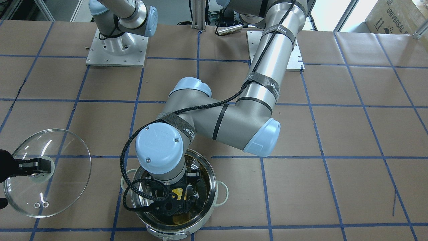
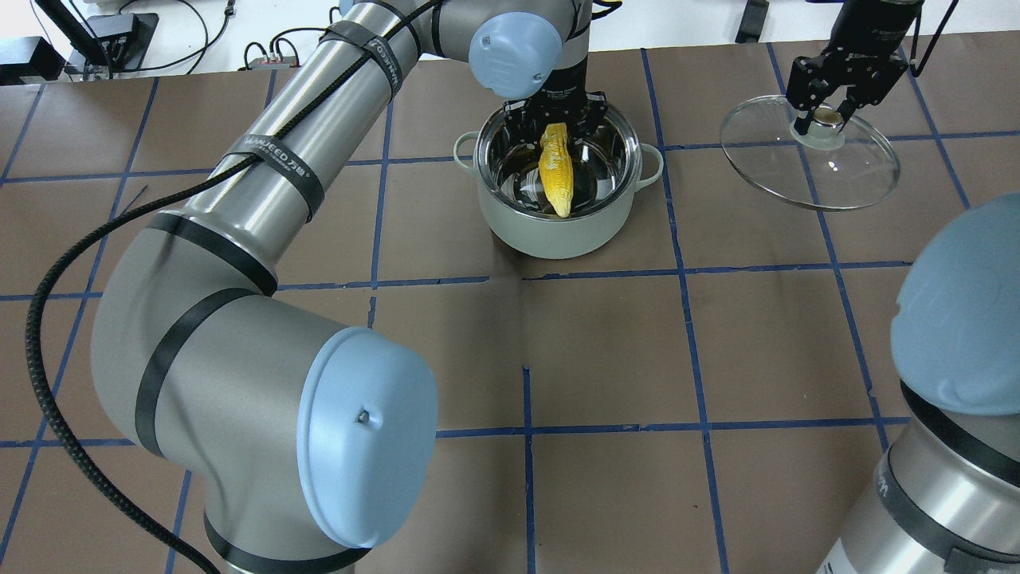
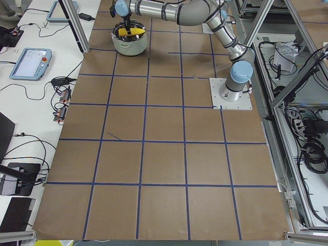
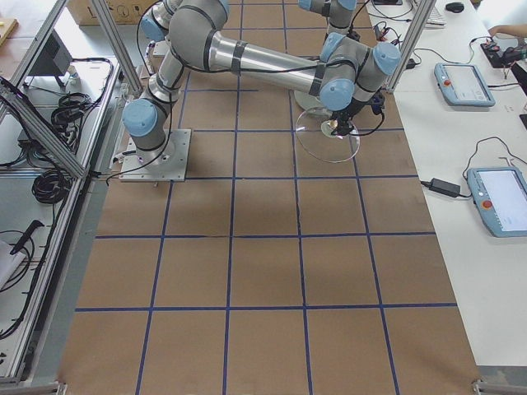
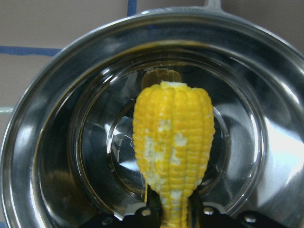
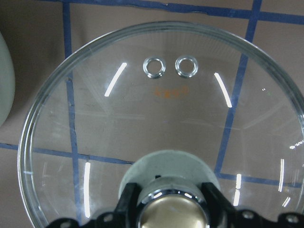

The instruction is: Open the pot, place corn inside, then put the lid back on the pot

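Note:
The steel pot [image 2: 558, 235] stands open at the table's far middle. My left gripper [image 2: 555, 127] reaches down into it and is letting go of one end of the yellow corn [image 2: 555, 171], which hangs inside the pot with its other end near the bottom. In the left wrist view the corn [image 5: 173, 152] sits between my fingers over the pot's shiny inside [image 5: 42, 142]. My right gripper [image 2: 829, 119] is shut on the cream knob [image 6: 172, 213] of the glass lid [image 2: 829, 171] and holds it off to the pot's right. The lid also shows in the front-facing view [image 1: 63, 167].
The left arm's elbow and forearm [image 1: 234, 117] stretch over the table's middle behind the pot [image 1: 214, 187]. Both arm bases stand on metal plates [image 1: 117, 50]. The table is brown paper with blue tape lines [image 2: 526, 430]. Tablets and cables lie on side benches [image 4: 461, 82].

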Tool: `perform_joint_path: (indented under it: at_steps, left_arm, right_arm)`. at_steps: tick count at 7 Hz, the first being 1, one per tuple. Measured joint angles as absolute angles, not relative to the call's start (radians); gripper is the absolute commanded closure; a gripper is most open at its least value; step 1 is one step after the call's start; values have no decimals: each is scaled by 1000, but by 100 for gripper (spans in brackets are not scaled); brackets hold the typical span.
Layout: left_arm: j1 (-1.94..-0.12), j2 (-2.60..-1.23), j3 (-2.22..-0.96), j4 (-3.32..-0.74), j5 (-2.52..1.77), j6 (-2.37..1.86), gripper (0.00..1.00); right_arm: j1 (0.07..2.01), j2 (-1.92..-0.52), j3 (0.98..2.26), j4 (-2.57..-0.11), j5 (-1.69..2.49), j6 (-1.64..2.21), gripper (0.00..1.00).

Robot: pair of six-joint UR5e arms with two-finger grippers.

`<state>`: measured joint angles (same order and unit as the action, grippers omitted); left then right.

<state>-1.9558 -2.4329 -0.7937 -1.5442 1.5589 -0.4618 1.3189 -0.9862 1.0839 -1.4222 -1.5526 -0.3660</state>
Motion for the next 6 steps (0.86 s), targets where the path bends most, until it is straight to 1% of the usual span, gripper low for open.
perform_joint_path:
  at_steps: [2, 4, 6]
  left_arm:
    - [-1948, -2419, -790, -1558, 1560, -426, 2]
    - [-1915, -2381, -797, -1577, 1559, -309, 3]
    - [-1829, -2294, -830, -1641, 1551, -139, 3]
  right_arm:
    - [1321, -990, 1082, -1426, -1552, -355, 83]
    - [1348, -1024, 1076, -1427, -1546, -285, 85]
    - [1447, -1060, 1077, -1427, -1538, -170, 85]
